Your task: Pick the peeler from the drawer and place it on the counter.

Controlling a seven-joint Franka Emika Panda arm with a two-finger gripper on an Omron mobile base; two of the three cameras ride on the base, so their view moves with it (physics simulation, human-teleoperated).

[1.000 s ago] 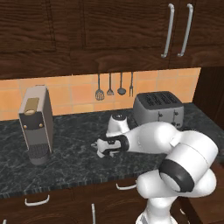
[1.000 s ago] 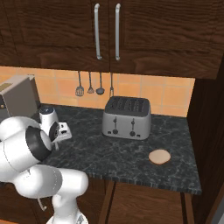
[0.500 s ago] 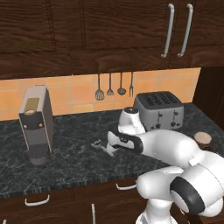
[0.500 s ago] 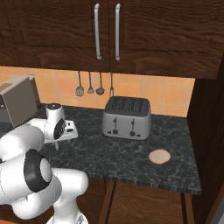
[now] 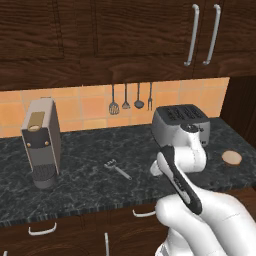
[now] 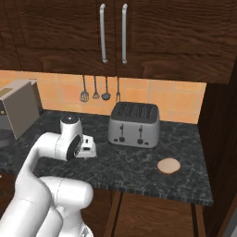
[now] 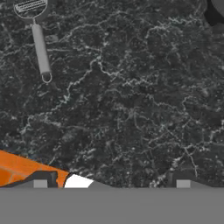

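Note:
The peeler point(image 5: 117, 169) lies flat on the black marbled counter point(image 5: 90, 190), between the coffee machine and my arm, with its forked head to the left. In the hand view the peeler point(image 7: 39, 43) sits at the top left, handle pointing down the picture. My gripper point(image 7: 111, 183) is open, its two fingertips point(image 7: 40, 183) far apart with bare counter point(image 7: 131, 100) between them and nothing held. The hand point(image 6: 87, 147) hovers low over the counter, to the right of the peeler and in front of the toaster.
A grey coffee machine point(image 5: 42, 142) stands at the left, a silver toaster point(image 5: 180, 122) at the back right. A tan round disc point(image 5: 232, 157) lies near the counter's right end. Dark utensils point(image 5: 125, 100) hang on the tiled wall. Drawer handles point(image 5: 42, 230) show below the front edge.
The arm has swung back to the right, away from the peeler. The peeler now lies alone on the counter, free of the gripper.

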